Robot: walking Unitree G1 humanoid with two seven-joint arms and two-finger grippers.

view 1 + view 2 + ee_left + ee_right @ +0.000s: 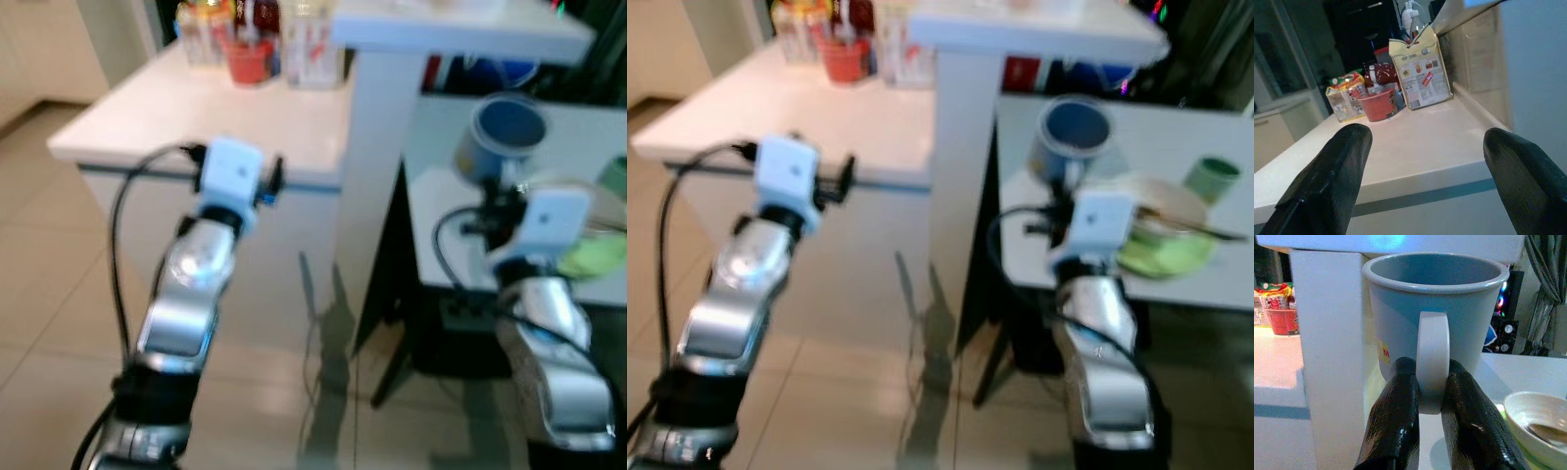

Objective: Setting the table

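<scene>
Nearest, the right hand (1422, 401) pinches the white handle of a blue mug (1435, 308), its two black fingers (1393, 426) closed on either side of the handle. The mug sits over the near edge of the grey worktop (1146, 137). Just beside it lie a white bowl (1533, 418) and a green plate (1166, 257); a green cup (1213, 179) stands farther back. The left hand (1425, 161) hangs open before the edge of a white counter (196, 117). At its far end stand a red cup (1377, 104) and cartons (1422, 73).
</scene>
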